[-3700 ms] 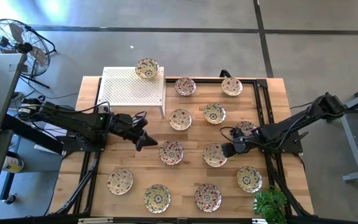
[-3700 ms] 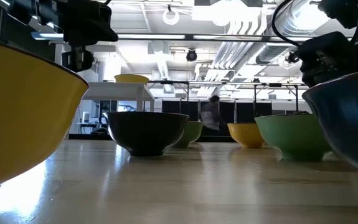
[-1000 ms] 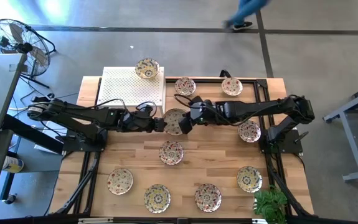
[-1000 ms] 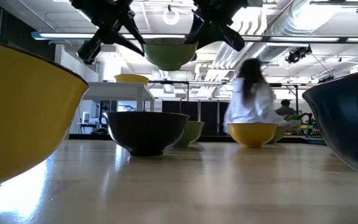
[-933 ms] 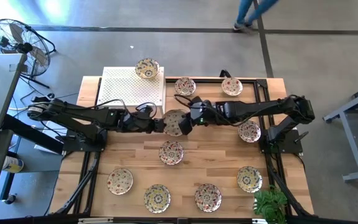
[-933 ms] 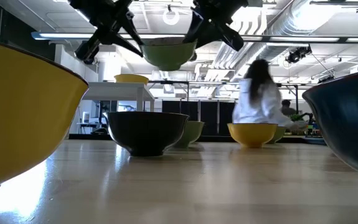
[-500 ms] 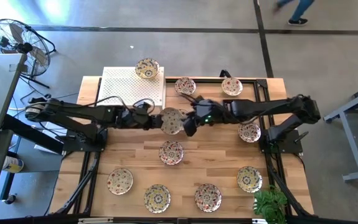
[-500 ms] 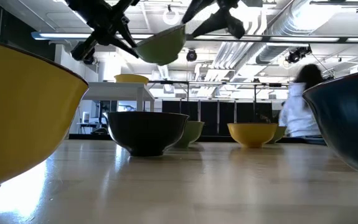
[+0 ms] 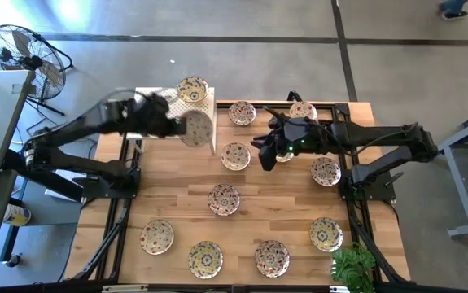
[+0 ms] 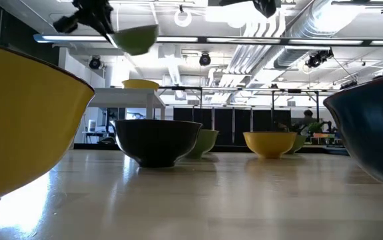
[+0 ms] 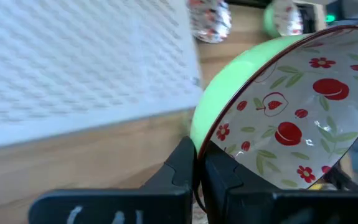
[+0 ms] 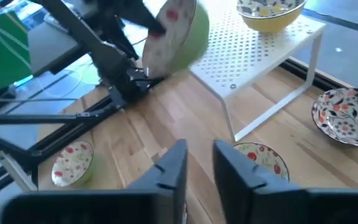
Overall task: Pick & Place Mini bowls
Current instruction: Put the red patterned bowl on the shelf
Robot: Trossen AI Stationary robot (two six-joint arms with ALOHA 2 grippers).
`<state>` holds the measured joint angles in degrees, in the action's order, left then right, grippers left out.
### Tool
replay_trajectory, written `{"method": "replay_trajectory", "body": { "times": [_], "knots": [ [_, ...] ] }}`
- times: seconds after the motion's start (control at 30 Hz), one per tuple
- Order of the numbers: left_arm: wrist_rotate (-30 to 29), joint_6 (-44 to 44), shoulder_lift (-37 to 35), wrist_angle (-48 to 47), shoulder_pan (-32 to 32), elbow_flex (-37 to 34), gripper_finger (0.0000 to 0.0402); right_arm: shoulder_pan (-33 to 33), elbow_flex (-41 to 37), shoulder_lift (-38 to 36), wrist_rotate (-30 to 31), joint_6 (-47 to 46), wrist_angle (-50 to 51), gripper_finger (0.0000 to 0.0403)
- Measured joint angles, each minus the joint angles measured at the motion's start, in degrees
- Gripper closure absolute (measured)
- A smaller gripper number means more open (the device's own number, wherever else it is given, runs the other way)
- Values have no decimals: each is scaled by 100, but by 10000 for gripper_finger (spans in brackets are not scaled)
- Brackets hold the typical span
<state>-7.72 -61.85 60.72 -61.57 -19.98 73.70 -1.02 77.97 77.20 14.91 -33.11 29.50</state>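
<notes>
the left claw [image 11: 198, 167], clamped on a green-backed mini bowl [image 11: 278, 118], now carries it alone toward the white perforated rack [image 9: 160, 112]; the right claw [image 12: 198, 163] has let go, fingers slightly parted.

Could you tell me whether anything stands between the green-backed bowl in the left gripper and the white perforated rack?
Nothing visible does. The left gripper holds the green-backed bowl in the air by the white perforated rack. A yellow bowl sits on the rack's far corner.
</notes>
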Motion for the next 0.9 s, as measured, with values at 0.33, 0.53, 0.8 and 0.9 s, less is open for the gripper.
{"method": "replay_trajectory", "body": {
  "times": [0.33, 0.53, 0.8, 0.9],
  "knots": [
    [616, 664, 3, -1429, -2226, 844, 398, 0, -2, -1, -480, 543, -18, 386],
    [704, 880, 14, -1515, -3545, 840, 399, 28, -2, -1, -785, 848, -20, 391],
    [1151, 716, 136, -1510, -4625, 835, 399, 120, -4, -118, -970, 1241, -20, 400],
    [1223, 558, 260, -1545, -4806, 788, 399, 182, -4, -158, -1105, 1380, -20, 400]
  ]
}}
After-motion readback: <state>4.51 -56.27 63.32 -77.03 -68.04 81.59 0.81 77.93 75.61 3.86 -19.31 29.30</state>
